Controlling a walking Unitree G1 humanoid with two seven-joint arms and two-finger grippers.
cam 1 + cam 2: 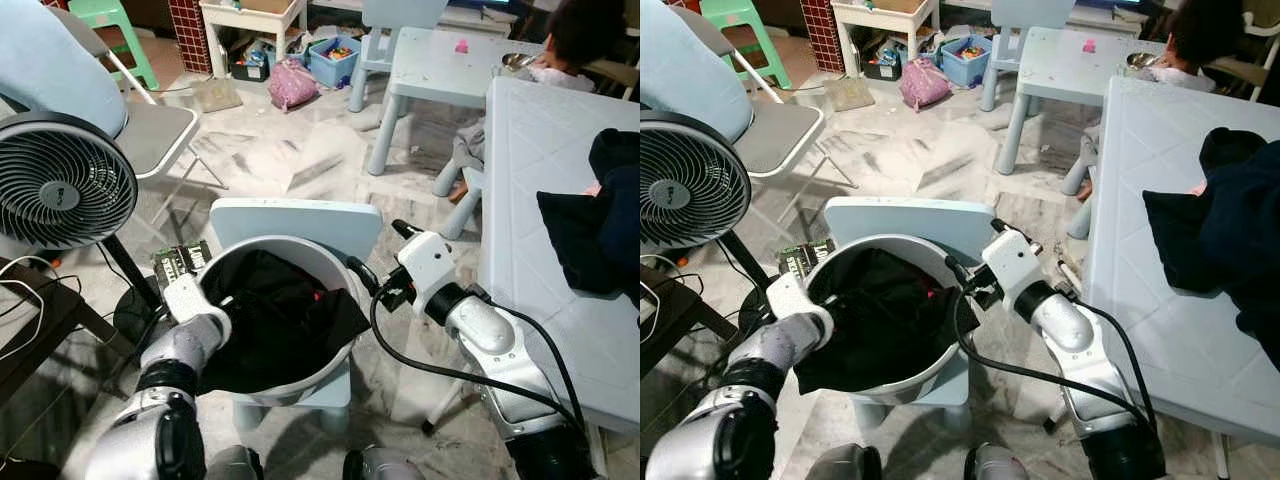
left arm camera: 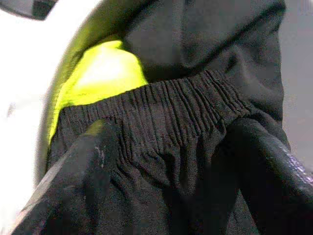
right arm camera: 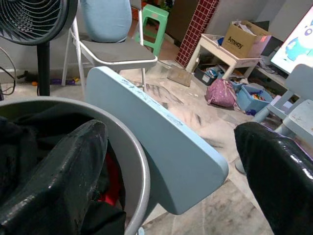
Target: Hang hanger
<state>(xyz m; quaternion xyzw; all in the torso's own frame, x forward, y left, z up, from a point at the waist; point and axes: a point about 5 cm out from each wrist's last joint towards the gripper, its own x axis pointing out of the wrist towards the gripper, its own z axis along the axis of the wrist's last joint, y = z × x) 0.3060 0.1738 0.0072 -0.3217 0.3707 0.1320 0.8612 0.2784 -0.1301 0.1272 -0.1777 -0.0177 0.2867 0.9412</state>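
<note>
A white basin (image 1: 300, 385) full of black clothes (image 1: 275, 310) stands on a small light-blue chair (image 1: 295, 222) right in front of me. My left gripper (image 2: 168, 142) is inside the basin at its left rim. Its fingers (image 2: 83, 166) stand open, spread over the gathered elastic waistband (image 2: 161, 105) of a black garment. My right gripper (image 1: 378, 255) is open at the basin's right rim, next to the chair back (image 3: 161, 142). Both fingers are outside the basin. A small red item (image 1: 318, 296) peeks out among the clothes.
A standing fan (image 1: 60, 180) is close on the left, a folding chair (image 1: 150, 135) behind it. A white table (image 1: 540, 180) with dark clothes (image 1: 595, 225) runs along the right. A person (image 1: 580, 35) sits at a small blue table (image 1: 440, 65) at the back.
</note>
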